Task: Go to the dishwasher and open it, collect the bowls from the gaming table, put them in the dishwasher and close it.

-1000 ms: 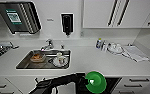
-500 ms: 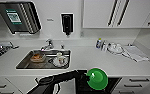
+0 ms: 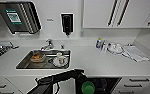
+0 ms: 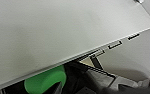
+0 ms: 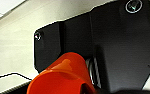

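Note:
The dishwasher (image 3: 104,83) stands open under the counter, dark inside. A lime-green bowl (image 3: 88,87) is in its opening below the end of my left arm, and my left gripper (image 3: 83,80) has let go of it. In the left wrist view the green bowl (image 4: 44,80) sits just below the counter's edge (image 4: 66,60). An orange-red bowl (image 5: 63,76) shows close in the right wrist view, with my right gripper shut on it. The gaming table is out of view.
A white counter (image 3: 96,62) runs across, with a steel sink (image 3: 24,63) holding dishes. Bottles and a cloth (image 3: 136,53) lie at the right. Drawers with black handles (image 3: 138,80) flank the dishwasher. Wall cabinets (image 3: 101,13) hang above.
My left arm has let go of the green bowl, which has gone down and a little left, into the dishwasher opening. The counter and sink have not shifted.

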Controlling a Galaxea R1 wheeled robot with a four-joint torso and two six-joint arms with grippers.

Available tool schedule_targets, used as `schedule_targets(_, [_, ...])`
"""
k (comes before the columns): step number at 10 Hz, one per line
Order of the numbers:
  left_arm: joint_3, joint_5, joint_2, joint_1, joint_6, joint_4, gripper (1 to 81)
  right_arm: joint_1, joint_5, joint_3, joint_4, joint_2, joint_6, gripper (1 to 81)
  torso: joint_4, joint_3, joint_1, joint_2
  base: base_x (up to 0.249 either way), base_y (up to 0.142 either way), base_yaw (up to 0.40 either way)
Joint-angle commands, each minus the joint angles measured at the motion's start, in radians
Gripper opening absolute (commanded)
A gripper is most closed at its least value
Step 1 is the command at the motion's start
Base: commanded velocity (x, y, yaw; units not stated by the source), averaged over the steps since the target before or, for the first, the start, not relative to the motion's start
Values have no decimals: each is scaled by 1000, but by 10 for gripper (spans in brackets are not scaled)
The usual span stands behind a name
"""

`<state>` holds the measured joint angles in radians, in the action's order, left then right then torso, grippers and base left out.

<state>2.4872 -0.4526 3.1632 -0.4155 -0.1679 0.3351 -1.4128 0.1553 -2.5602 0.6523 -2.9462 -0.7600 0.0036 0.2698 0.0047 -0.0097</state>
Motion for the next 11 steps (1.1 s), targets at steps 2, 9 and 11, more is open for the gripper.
schedule_targets(2, [-14, -89, 66, 177, -7, 1, 811, 33, -37, 6, 12, 2, -1, 10, 0, 0, 0, 0, 0, 0, 0])
schedule_targets(9, [-89, -86, 45, 154, -7, 13, 811, 33, -37, 6, 9, 2, -1, 10, 0, 0, 0, 0, 0, 0, 0])
schedule_targets(11, [-203, -89, -49, 128, -7, 15, 811, 40, -24, 11, 1, 14, -4, 10, 0, 0, 0, 0, 0, 0, 0])
